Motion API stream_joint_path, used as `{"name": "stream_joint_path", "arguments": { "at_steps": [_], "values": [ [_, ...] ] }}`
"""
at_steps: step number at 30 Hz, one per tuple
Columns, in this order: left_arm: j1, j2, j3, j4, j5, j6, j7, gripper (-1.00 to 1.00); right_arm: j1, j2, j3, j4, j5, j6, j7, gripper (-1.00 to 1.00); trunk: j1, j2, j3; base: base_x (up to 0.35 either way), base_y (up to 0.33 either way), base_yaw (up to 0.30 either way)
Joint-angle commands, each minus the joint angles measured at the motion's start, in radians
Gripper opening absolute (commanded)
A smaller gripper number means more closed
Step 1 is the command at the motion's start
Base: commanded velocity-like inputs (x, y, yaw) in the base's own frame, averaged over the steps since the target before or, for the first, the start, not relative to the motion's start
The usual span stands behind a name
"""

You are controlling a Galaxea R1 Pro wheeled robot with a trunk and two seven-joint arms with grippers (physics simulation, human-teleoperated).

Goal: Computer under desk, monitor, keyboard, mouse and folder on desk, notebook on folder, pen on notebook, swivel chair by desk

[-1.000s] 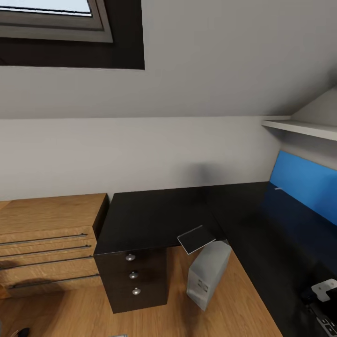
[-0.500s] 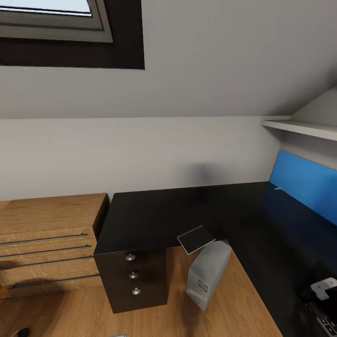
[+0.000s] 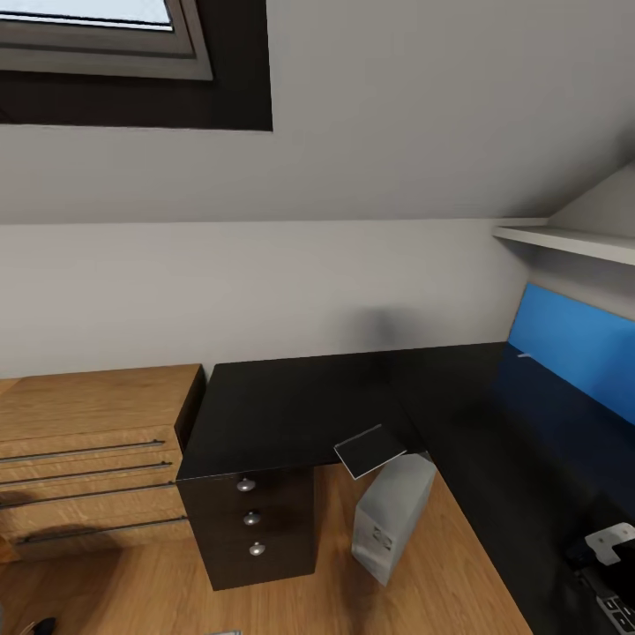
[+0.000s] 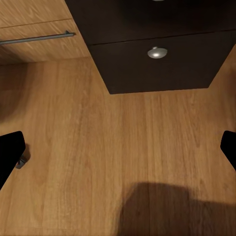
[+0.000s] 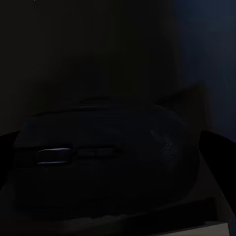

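Note:
The black L-shaped desk (image 3: 291,406) stands against the wall. A grey-white computer tower (image 3: 392,516) leans on the floor in the desk's inner corner, partly under the top. A thin dark sheet with a pale rim (image 3: 370,450) juts out over the desk's edge above it. In the right wrist view a dark mouse (image 5: 98,157) lies on a dark surface between the fingers of my right gripper (image 5: 113,147), which is open. My left gripper (image 4: 118,152) is open over bare wooden floor. Part of my right arm (image 3: 610,542) shows low on the right of the head view.
A black drawer unit with round knobs (image 3: 251,520) closes the desk's left end, and its lowest knob (image 4: 156,52) is well beyond the fingers of my left gripper. A wooden dresser (image 3: 88,459) stands left of it. A blue panel (image 3: 573,344) and a white shelf (image 3: 564,240) are on the right.

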Motion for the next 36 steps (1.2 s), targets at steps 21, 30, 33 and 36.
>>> {"name": "stream_joint_path", "arguments": {
  "at_steps": [21,30,33,36],
  "values": [
    [-0.001,0.001,-0.005,-0.002,0.007,0.000,0.008,1.00,-0.005,0.025,-0.010,-0.002,0.001,0.046,0.006,-1.00,0.000,-0.001,-0.001,0.000,0.000,0.000],
    [-0.001,0.001,-0.005,-0.002,0.007,0.000,0.008,1.00,-0.007,0.032,-0.012,-0.027,-0.002,0.049,0.005,-1.00,0.000,-0.001,-0.001,0.000,0.000,0.000],
    [-0.001,0.001,-0.005,-0.002,0.007,0.000,0.008,1.00,-0.007,0.033,-0.013,-0.035,-0.003,0.059,0.004,-1.00,0.000,-0.001,-0.001,0.000,0.000,0.000],
    [-0.001,0.001,-0.005,-0.002,0.007,0.000,0.008,1.00,-0.007,0.033,-0.013,-0.037,-0.003,0.063,0.004,-1.00,0.000,-0.001,-0.001,0.000,0.000,0.000]
  ]
}}
